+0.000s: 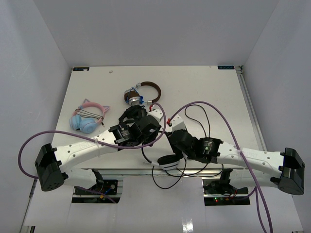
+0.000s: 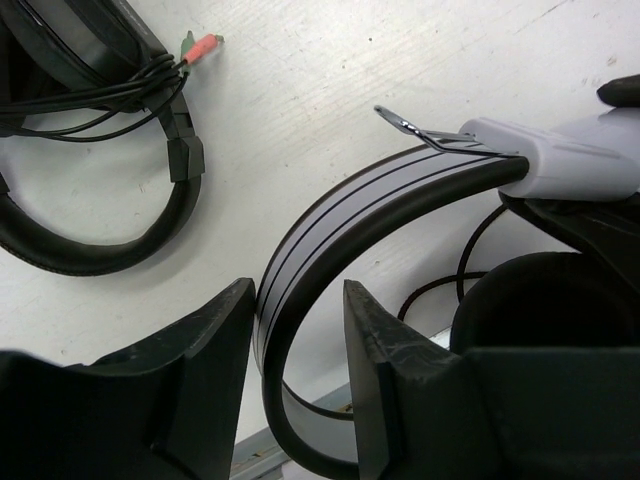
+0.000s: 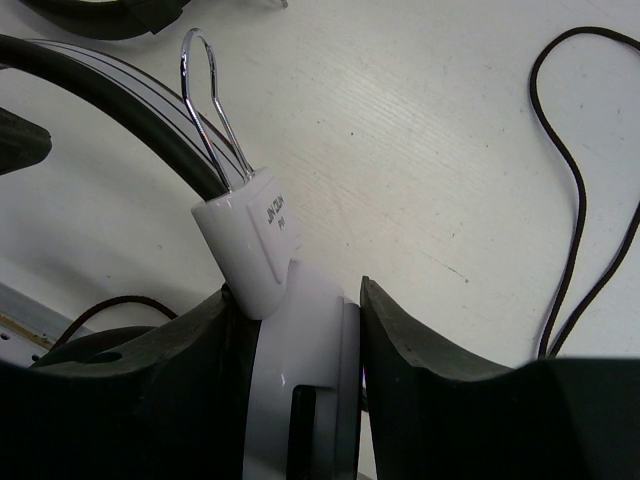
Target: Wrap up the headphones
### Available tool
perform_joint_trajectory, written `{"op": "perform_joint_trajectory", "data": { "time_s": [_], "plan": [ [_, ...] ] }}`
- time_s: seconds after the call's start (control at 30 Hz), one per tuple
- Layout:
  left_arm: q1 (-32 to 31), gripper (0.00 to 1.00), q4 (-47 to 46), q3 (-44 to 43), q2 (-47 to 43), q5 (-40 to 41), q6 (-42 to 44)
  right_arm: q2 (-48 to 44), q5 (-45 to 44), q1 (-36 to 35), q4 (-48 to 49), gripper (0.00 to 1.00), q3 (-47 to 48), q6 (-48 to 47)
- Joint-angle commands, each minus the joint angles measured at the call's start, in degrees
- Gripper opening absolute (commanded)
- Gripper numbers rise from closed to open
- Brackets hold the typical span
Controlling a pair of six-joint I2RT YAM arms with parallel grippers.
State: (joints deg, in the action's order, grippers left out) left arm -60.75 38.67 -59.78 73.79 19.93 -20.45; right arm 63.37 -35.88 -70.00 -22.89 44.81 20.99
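Now left tool is open around the headband, right tool clamps the headphones at earcup

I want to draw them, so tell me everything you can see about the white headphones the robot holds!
The white headphones look like glossy plastic. Their curved headband is white with thin black stripes and a black underside, between the left hand's open fingers. A shiny metal wire loop links the band to a white ear cup, which the right hand squeezes. They sit near the front edge of the table, and their thin black cable trails loose across it.
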Motion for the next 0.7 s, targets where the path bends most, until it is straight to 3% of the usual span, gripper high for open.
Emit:
{"op": "perform_joint_trajectory", "data": {
  "time_s": [0.0, 0.43, 0.5, 0.67],
  "plan": [
    [-0.24, 0.51, -2.19, 0.96, -3.12, 1.93, -0.83, -1.83, -2.18, -0.14, 2.67, 0.08, 2.83, 2.39],
    [-0.24, 0.46, -1.79, 3.25, -3.24, 3.98, -1.17, -5.01, -1.76, -0.19, 2.09, 0.08, 2.39, 1.69],
    [-0.24, 0.38, -1.84, 3.6, -3.47, 4.43, -1.45, -4.86, -1.53, -0.14, 2.14, 0.08, 2.37, 1.5],
    [-0.24, 0.05, -1.84, 3.35, -3.3, 6.13, -1.71, -3.92, -1.43, -0.23, 2.23, 0.08, 2.43, 1.78]
  ]
}}
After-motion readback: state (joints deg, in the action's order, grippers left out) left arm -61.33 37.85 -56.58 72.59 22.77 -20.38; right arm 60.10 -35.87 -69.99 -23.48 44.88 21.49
